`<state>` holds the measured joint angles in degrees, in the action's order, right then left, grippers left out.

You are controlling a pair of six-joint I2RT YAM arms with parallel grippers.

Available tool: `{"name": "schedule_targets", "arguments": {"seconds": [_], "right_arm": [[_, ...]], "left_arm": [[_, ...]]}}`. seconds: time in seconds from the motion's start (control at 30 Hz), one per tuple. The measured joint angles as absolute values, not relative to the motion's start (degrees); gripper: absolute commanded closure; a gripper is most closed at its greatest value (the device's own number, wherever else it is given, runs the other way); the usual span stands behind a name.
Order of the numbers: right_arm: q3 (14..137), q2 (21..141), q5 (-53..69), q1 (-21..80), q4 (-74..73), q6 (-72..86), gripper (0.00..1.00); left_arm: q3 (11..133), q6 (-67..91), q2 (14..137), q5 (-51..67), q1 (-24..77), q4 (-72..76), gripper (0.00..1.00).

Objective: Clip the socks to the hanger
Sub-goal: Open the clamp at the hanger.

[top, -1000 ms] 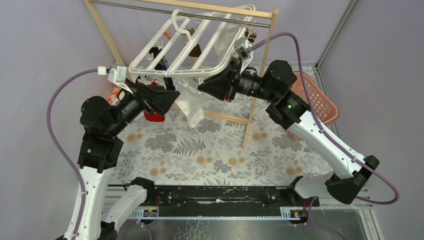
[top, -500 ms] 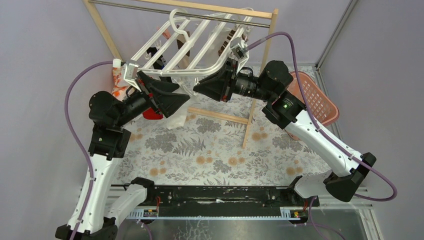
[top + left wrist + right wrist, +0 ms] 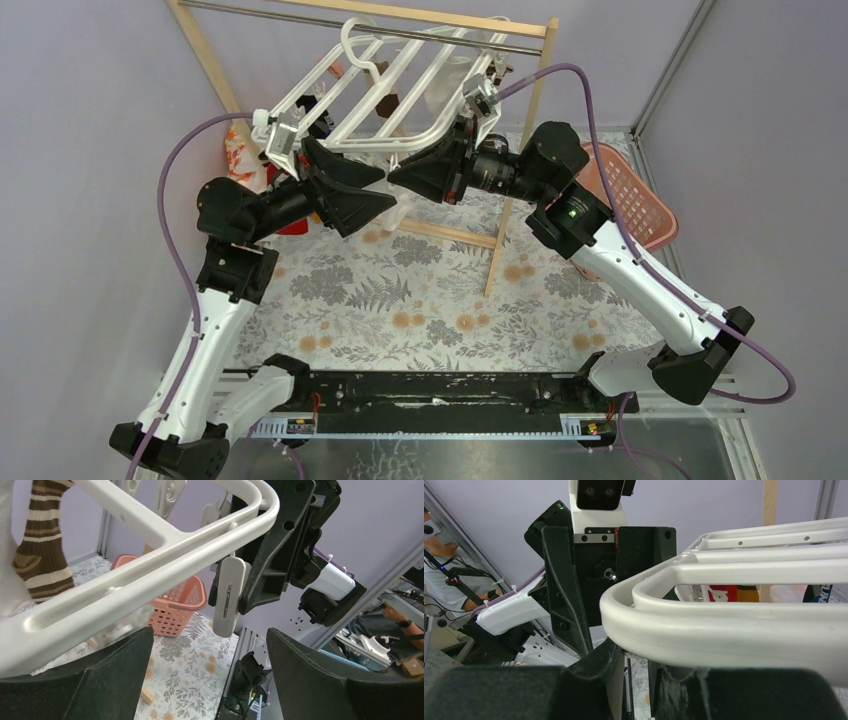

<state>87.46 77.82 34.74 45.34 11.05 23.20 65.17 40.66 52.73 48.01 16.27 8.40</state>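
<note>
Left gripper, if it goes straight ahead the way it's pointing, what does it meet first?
Probably the white clip hanging from the hanger, centred ahead of the open left gripper. The right gripper sits just behind it; depth is unclear.

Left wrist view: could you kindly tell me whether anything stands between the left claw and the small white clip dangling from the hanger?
Nothing visible does. The small white plastic clip hangs from the large white plastic hanger frame in the gap ahead of the open left claw; the right claw sits close behind it.
</note>
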Motion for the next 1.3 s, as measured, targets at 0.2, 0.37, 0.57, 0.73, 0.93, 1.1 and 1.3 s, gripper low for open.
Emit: {"name": "schedule_targets", "arguments": {"seconds": [0.2,0.37,0.57,0.73,0.93,1.1,1.3], "right_arm": [[86.76,76.99,34.57,45.34,11.03,22.94,1.00],[85.71,76.27,33.17,45.21,11.03,22.52,1.00],[84.93,75.35,32.60,45.21,11.03,22.44,0.84],[84.66,75.13,32.51,45.21,11.09,22.37,0.68],[84.29,74.81,33.54,45.47,11.49,22.35,0.65],[83.44,74.81,34.17,45.78,11.35,22.17,0.96],[83.31,74.81,34.04,45.78,11.55,22.11,1.00]], "left_arm": [[65.17,40.91,54.04,48.03,17.76,9.43,0.78],[65.41,40.60,54.39,48.86,19.11,10.20,1.00],[65.45,40.40,54.37,48.60,19.57,10.31,1.00],[65.45,40.40,54.41,48.47,19.86,10.31,1.00],[65.36,40.38,54.48,47.55,19.90,10.55,1.00],[65.36,40.36,54.48,47.24,19.90,10.66,1.00],[65.39,39.77,53.98,46.59,19.90,9.89,0.83]]}}
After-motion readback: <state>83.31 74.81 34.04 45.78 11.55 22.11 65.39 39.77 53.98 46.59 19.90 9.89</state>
